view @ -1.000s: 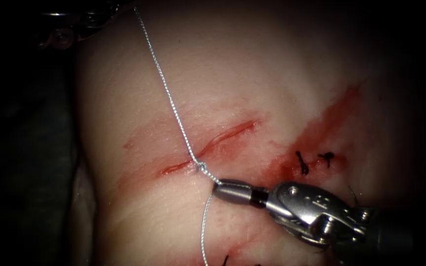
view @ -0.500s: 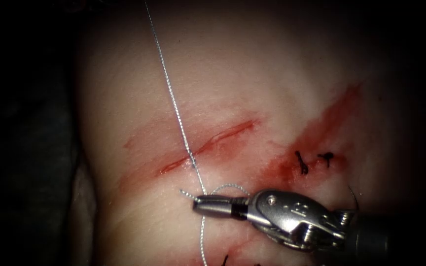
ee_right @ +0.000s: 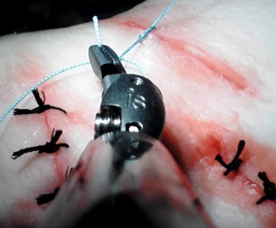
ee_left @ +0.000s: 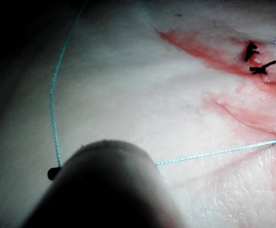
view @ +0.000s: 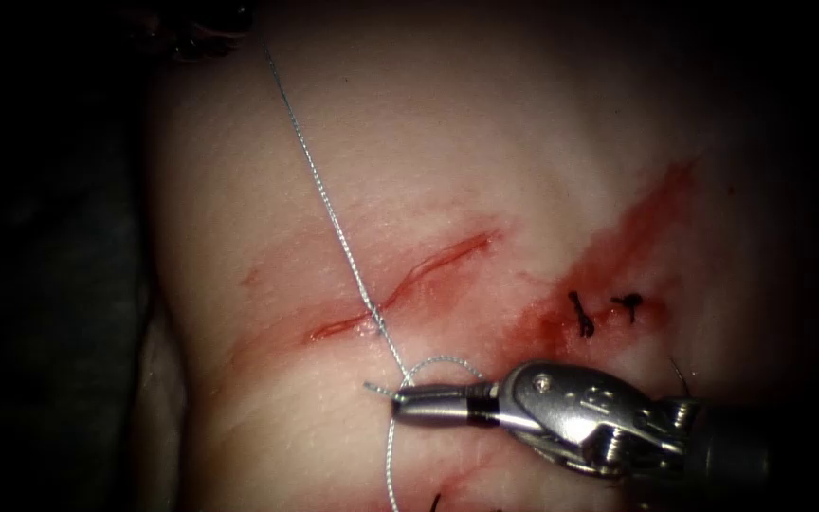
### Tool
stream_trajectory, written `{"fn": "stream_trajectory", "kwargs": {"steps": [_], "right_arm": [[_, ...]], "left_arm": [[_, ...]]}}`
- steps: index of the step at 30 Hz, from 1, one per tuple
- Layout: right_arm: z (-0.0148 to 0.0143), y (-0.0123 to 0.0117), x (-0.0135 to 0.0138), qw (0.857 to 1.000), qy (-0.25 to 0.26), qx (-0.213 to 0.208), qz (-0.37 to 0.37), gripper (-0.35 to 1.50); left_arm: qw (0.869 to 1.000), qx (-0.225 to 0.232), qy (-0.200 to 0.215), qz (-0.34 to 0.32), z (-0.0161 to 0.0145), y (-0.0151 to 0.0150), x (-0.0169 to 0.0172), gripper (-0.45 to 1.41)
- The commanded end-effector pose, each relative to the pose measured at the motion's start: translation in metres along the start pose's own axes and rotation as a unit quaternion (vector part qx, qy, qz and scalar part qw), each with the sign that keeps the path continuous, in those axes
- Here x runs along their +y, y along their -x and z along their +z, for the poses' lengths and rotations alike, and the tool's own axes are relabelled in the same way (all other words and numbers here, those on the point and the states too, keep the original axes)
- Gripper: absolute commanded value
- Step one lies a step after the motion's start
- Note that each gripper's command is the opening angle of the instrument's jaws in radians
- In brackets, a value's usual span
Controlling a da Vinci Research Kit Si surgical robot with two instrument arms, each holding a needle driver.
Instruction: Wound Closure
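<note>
While its jaws pinch the short free end of the thread (view: pixel 334 223), the right arm's tool (view: pixel 400 393) lies low over the tissue (view: pixel 485 133), just below the cut (view: pixel 400 280) and toward the tissue's near edge. A small loop of thread arches over the closed tip, and a stub of the tail pokes out past it on the left. From the stitch at the cut, one strand climbs taut toward the tissue's far left corner, where a dark shape that may be the left arm's tool sits in shadow; whether that tool is wide, narrow or holding the strand, I cannot tell. In the left wrist view the thread (ee_left: pixel 54 118) bends around the dark shaft and runs off toward the cut. Another strand trails down off the near edge. No needle can be made out, so I cannot place it. Dark knots of finished stitches (view: pixel 580 313) sit in red fluid (view: pixel 618 246) to the right of the cut.

The hazards look plain enough. The tail held is short, so a tug could slip it from the jaws. The loop could slide off the tip and the throw be lost. A hard pull on the taut strand might saw into the cut's edge or fray the thread.
</note>
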Motion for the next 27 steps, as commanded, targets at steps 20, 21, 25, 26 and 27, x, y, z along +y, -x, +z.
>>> {"fn": "stream_trajectory", "kwargs": {"steps": [20,21,25,26,27], "right_arm": [[0.0008,0.0024,-0.0012,0.989,-0.134,-0.030,-0.056,-0.35],[0.0008,0.0025,-0.0013,0.988,-0.138,-0.031,-0.059,-0.35],[0.0009,0.0029,-0.0016,0.983,-0.164,-0.038,-0.072,-0.35],[0.0009,0.0031,-0.0016,0.983,-0.167,-0.040,-0.073,-0.35],[0.0009,0.0033,-0.0017,0.983,-0.166,-0.039,-0.074,-0.35]], "left_arm": [[0.997,0.016,-0.061,0.049,0.0002,0.0020,-0.0008,-0.45],[0.997,0.017,-0.062,0.049,0.0001,0.0021,-0.0011,-0.45],[0.996,0.016,-0.072,0.058,-0.0001,0.0025,-0.0022,-0.45],[0.996,0.014,-0.072,0.057,-0.0001,0.0026,-0.0023,-0.45],[0.996,0.013,-0.072,0.057,-0.0001,0.0028,-0.0025,-0.45]]}}
